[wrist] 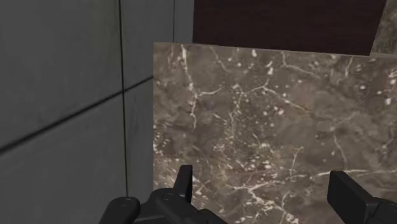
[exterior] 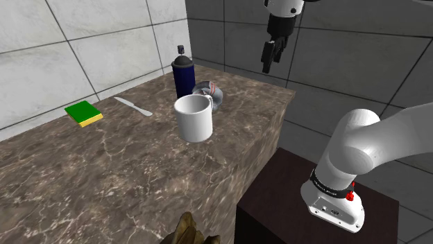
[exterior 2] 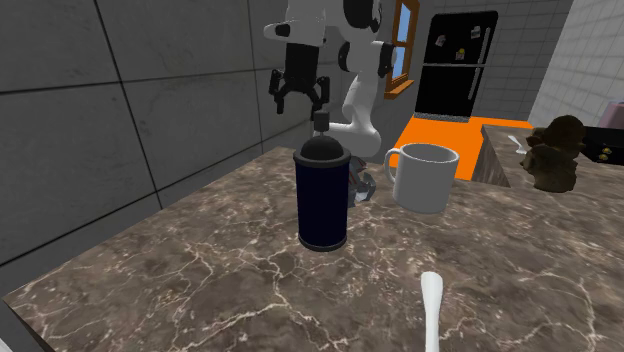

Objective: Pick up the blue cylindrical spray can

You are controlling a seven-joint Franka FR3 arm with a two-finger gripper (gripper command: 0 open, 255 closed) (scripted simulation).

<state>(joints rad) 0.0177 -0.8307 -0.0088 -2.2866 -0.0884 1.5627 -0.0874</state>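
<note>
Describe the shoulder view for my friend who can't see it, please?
A dark blue spray can with a black cap stands upright on a brown marbled counter, and the robot's open black tool hangs in the air above and right of it. A white mug stands in front of the can; a green sponge and white utensil lie further left.

Veined marble counter (exterior: 139, 173), smooth spray can (exterior 2: 322, 205), perhaps metal

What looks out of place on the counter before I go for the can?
Nothing spilled or broken: the spray can and white mug stand upright. One oddity: a grey round thing lies tilted close by both; I cannot tell what it is.
</note>
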